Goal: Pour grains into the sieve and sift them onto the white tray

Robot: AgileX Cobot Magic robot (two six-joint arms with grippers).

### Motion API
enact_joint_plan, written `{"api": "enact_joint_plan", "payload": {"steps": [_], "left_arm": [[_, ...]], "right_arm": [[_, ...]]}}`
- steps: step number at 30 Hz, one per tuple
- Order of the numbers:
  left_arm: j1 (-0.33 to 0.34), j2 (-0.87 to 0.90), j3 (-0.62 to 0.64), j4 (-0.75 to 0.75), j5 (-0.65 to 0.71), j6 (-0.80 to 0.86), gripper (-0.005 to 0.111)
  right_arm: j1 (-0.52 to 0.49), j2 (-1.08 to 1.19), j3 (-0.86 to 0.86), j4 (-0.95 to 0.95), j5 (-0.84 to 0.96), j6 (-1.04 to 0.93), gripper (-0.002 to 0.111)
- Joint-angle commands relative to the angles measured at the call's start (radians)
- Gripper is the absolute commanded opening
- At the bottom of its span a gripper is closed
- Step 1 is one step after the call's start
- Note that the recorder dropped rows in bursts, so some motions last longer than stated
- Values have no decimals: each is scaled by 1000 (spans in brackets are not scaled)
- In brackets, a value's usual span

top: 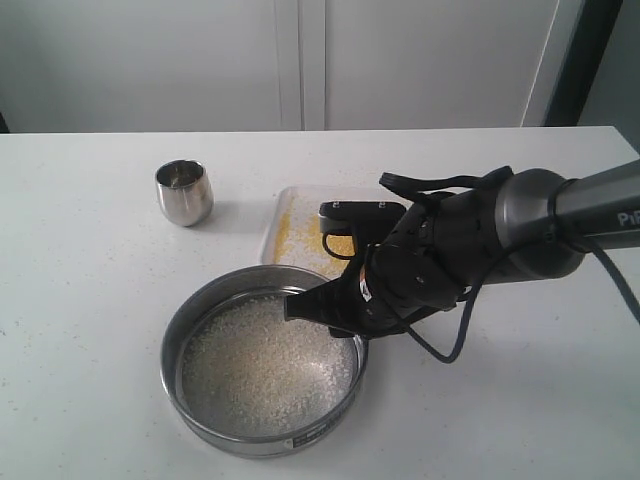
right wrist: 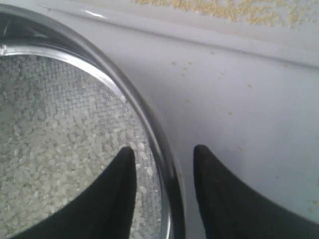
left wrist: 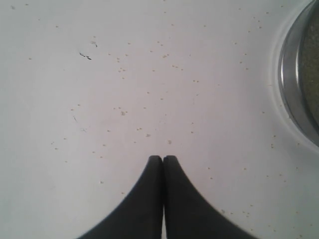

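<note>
The sieve point(top: 176, 338) stands on the table at front centre and holds whitish rice-like grains point(top: 258, 368) on its mesh. Behind it lies the white tray point(top: 272, 222) with yellow granules point(top: 300, 236) spread on it. My right gripper point(top: 322, 311) is open astride the sieve's right rim point(right wrist: 124, 87). One finger point(right wrist: 119, 189) is over the grains point(right wrist: 50, 149) and the other is outside, and neither touches the rim. My left gripper point(left wrist: 163, 158) is shut and empty over bare table beside the sieve's wall point(left wrist: 294, 84). It does not show in the exterior view.
A small rounded steel cup point(top: 185, 192) stands upright at the back left of the table. Stray grains point(left wrist: 122, 113) are scattered over the tabletop near the left gripper. The tray's edge point(right wrist: 199, 35) runs close behind the sieve.
</note>
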Motion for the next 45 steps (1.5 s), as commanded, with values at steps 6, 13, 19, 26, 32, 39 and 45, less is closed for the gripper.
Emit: {"api": "enact_joint_plan", "payload": {"steps": [6,13,19,26,32,39,45], "left_arm": [[2,-8,4,-10,10,2,0],[2,-8,4,-10,10,2,0],[2,-8,4,-10,10,2,0],[2,-8,4,-10,10,2,0],[2,-8,4,-10,10,2,0],[2,-8,4,-10,10,2,0],[2,-8,4,-10,10,2,0]], "right_arm": [[0,-6,-7,7,-2,5,37],[0,-92,-9,9,26,5,37],[0,-174,-9,7,112,-25,21],[0,-262,-9,45,240,-136,0],[-2,-301,-9,47,315,-162,0],[-60,-360,-7,148,363,-306,0],[-136,-414,-7,230,402,-445,0]]}}
